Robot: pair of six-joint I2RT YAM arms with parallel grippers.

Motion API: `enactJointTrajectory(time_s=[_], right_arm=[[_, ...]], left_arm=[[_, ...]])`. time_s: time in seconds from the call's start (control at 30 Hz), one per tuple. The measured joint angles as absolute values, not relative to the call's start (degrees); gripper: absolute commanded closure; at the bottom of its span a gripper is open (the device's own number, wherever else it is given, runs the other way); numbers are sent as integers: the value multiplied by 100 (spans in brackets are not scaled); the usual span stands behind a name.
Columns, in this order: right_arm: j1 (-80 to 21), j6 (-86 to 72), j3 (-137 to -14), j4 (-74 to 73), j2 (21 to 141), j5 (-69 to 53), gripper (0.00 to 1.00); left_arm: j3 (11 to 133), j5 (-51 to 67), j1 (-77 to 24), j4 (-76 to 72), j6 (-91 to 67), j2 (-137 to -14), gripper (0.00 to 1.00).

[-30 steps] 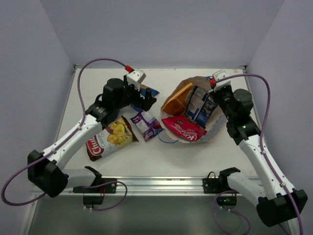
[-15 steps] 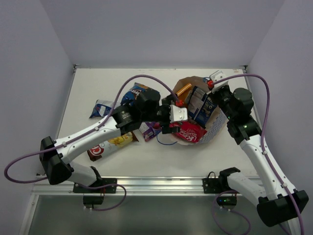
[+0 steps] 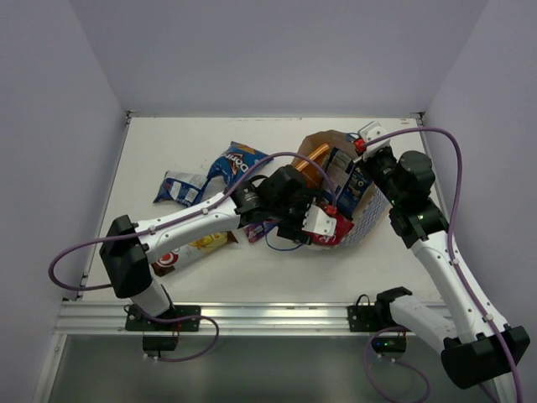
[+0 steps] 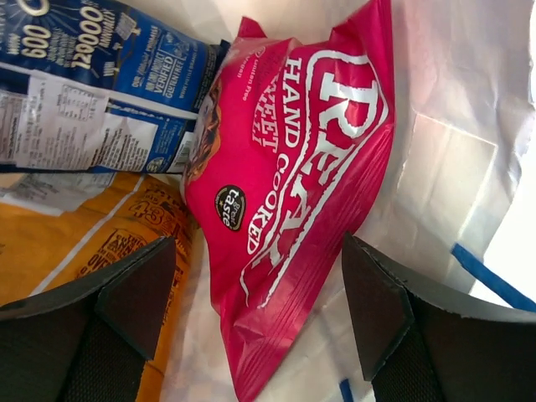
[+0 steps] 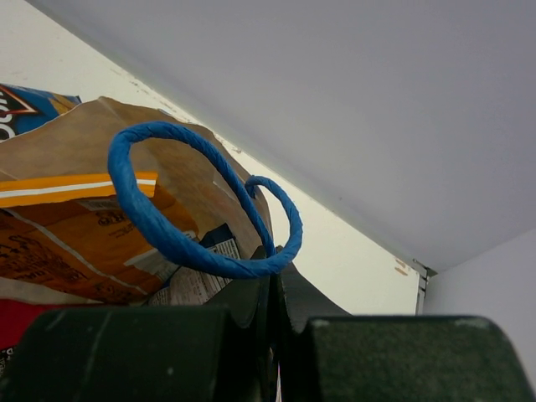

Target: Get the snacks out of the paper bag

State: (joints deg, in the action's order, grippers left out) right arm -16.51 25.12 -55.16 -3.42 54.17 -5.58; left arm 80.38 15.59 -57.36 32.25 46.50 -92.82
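The paper bag (image 3: 370,220) lies on its side at the right, mouth facing left. My left gripper (image 3: 324,222) is open inside the mouth. In the left wrist view its fingers (image 4: 138,293) straddle the lower end of a pink-red snack packet (image 4: 285,193) without closing on it. A dark blue packet (image 4: 100,84) and an orange packet (image 4: 75,243) lie beside it in the bag. My right gripper (image 5: 275,293) is shut on the bag's rim by the blue cord handle (image 5: 176,226); it also shows in the top view (image 3: 370,159).
Outside the bag on the table lie a blue packet (image 3: 237,159), a blue-white packet (image 3: 176,186), a red-brown chips bag (image 3: 189,248) and a purple packet (image 3: 258,228) partly under my left arm. Walls enclose the table's back and sides.
My left arm has swung right from the table's left-middle, leaving the blue packet there, and has pushed its open gripper into the bag's mouth. The right arm has held still.
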Motion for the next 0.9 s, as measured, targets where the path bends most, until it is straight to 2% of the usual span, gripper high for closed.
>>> enactJointTrajectory(time_s=[0.13,0.2,0.27,0.3,0.33,0.43,0.47,0.5,0.7,0.9], right_arm=[[-1651,2510,-5516,-342,5419,-561,100],[-1651,2510,-5516,-342,5417,-561,100],[-1651,2510,-5513,-340,5417,-561,100],[-1651,2510,-5513,-338,5417,-561,100],[-1651,2510,-5516,-340,5419,-561,100],[-1651,2506,-5513,-338,5419,-561,100],[-1651,2506,-5513,-338,5419,-558,100],[-1651,2506,-5505,-333,5419,-556,100],[-1651,2506,-5430,-283,5419,-504,100],[-1660,2502,-5323,-200,5450,-226,100]], left_arm=[[8267,1535,-5739,3430,4871,-9568,21],[8340,1535,-5739,3514,4925,-9695,27],[8370,1540,-5739,3594,4976,-9813,37],[8388,1542,-5739,3618,5004,-9872,43],[8392,1546,-5739,3623,5022,-9926,56],[8403,1564,-5741,3618,5052,-10062,79],[8405,1564,-5741,3621,5052,-10090,95],[8409,1562,-5741,3621,5035,-10106,99],[8359,1503,-5741,3242,5009,-9900,100],[7990,1173,-5739,2294,4611,-8654,100]])
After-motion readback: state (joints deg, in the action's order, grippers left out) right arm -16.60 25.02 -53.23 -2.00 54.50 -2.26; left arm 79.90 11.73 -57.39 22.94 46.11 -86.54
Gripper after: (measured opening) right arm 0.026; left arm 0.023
